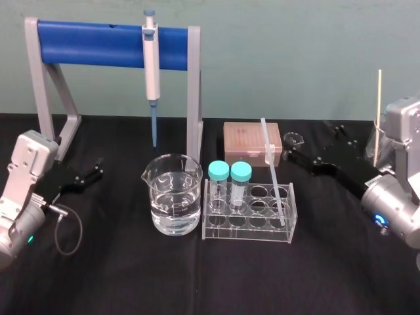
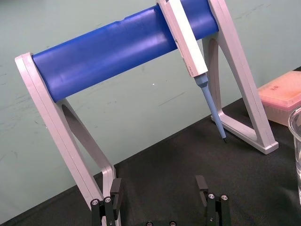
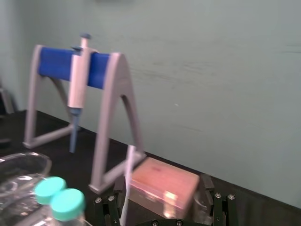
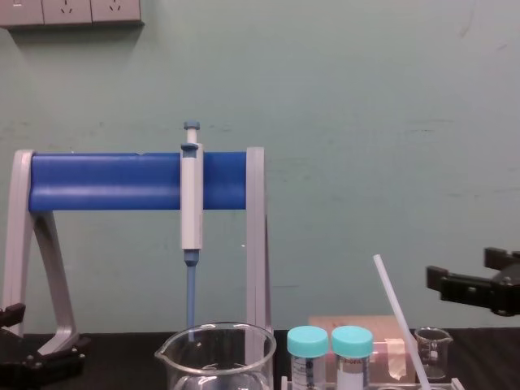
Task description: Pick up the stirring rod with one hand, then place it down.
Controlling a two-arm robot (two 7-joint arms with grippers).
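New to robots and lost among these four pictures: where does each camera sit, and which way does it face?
Head: high up, looking down at the table; left gripper and right gripper show at the sides.
Chest: lower, looking level toward the wall; both grippers at its edges.
Left wrist: on the left arm, facing the pipette stand; own gripper shows, open.
Right wrist: on the right arm, facing the tip box; own gripper shows, open.
Shared: head and chest both see the stirring rod leaning in the rack.
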